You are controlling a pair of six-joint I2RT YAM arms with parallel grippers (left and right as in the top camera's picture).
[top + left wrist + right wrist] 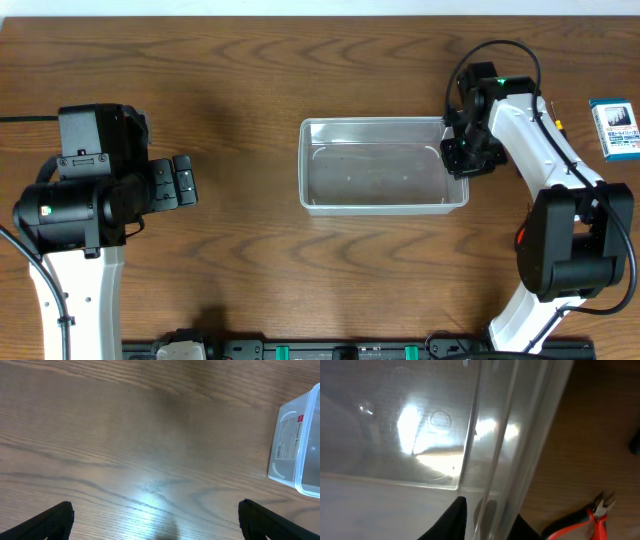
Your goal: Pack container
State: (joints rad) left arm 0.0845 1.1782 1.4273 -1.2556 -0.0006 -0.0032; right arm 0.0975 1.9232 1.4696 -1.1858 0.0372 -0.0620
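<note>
My right claw (458, 160) straddles the end wall of the clear container (375, 170), one finger inside and one outside, set narrow. I cannot tell whether they pinch the wall. Red-handled cutters (587, 516) lie on the table (250, 90) near my outer finger. My left claw (184, 180) gapes wide and holds nothing, with the container well apart ahead of its fingertips.

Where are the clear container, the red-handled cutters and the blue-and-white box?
clear container (375, 122): overhead view, on its far rim.
red-handled cutters (590, 516): right wrist view, on the red handle near the pivot.
blue-and-white box (614, 128): overhead view, on the middle of its top face.
</note>
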